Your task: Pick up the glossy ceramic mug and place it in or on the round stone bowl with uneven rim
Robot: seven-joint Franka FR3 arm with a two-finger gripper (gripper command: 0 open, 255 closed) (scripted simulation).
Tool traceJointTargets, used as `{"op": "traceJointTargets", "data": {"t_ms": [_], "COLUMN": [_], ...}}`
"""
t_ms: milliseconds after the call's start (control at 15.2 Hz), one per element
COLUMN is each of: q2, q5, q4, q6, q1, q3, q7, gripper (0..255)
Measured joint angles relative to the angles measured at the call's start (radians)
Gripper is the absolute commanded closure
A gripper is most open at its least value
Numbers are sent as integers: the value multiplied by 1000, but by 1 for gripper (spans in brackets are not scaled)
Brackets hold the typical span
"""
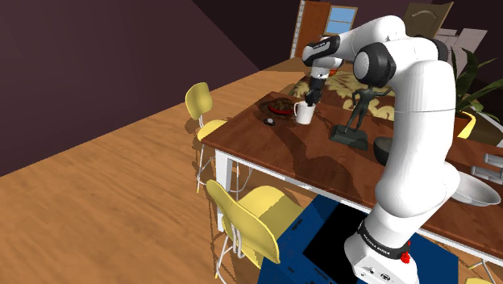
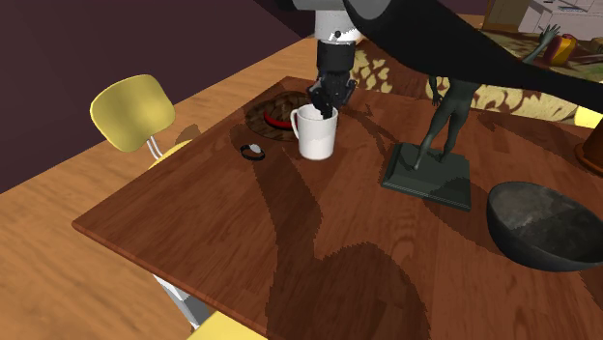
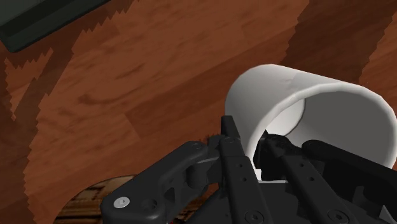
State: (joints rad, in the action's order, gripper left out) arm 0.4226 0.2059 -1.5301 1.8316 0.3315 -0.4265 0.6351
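Just beside the white mug (image 2: 316,137) on the wooden table (image 2: 242,251) lie a small black object (image 2: 253,151) and a round dark dish (image 2: 273,112). A dark figurine (image 2: 443,114) stands near the mug, and the grey bowl (image 2: 546,228) sits well apart from it. The gripper (image 2: 326,104) is directly above the mug and pinches its rim, one finger inside.

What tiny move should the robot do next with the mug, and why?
Probably lift straight up a little. The gripper seems to clasp the wall of the mug with its fingers, one inside and one outside, but the mug stands on the table. The bowl sits apart, towards the second exterior view's right, so the mug must clear the table first.
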Motion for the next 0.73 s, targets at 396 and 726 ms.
{"op": "traceJointTargets", "data": {"t_ms": [396, 726], "q2": [-15, -20], "q5": [-8, -12], "q4": [59, 119], "q6": [-72, -137], "q1": [2, 8], "q3": [-4, -7], "q7": [-9, -12], "gripper": [255, 255]}}
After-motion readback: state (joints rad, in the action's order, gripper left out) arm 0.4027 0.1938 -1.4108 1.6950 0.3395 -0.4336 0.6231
